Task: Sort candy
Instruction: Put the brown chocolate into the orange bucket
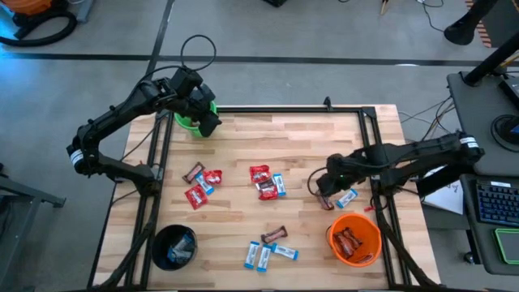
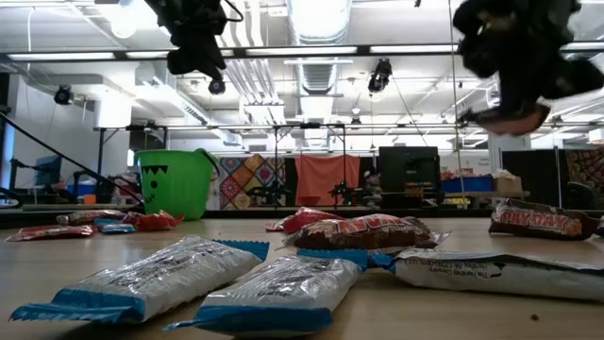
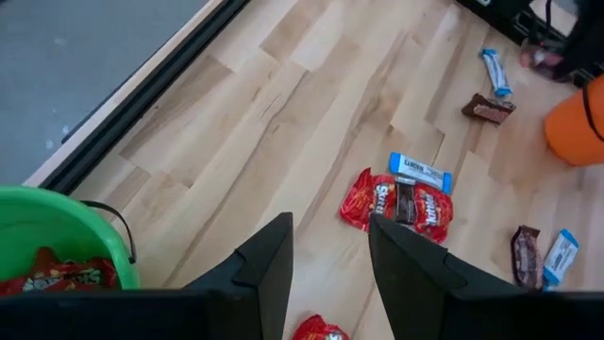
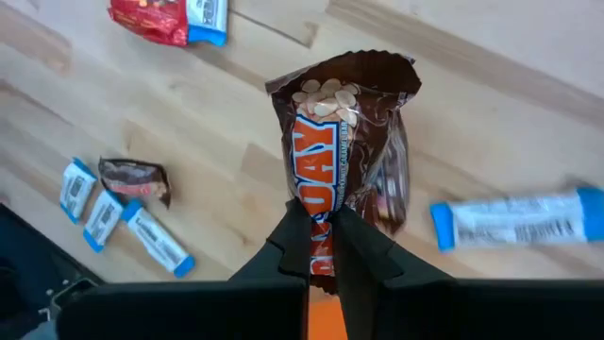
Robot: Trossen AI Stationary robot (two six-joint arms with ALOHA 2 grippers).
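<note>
The right gripper is clamped on a dark brown bar, lifted above the table at its right side, beside a blue-and-white packet and just beyond the orange bucket. The left gripper, fingers apart and empty, hovers over the green bucket at the far left. Other candies lie scattered mid-table.

Two black jointed arms with white elbow bands.
</note>
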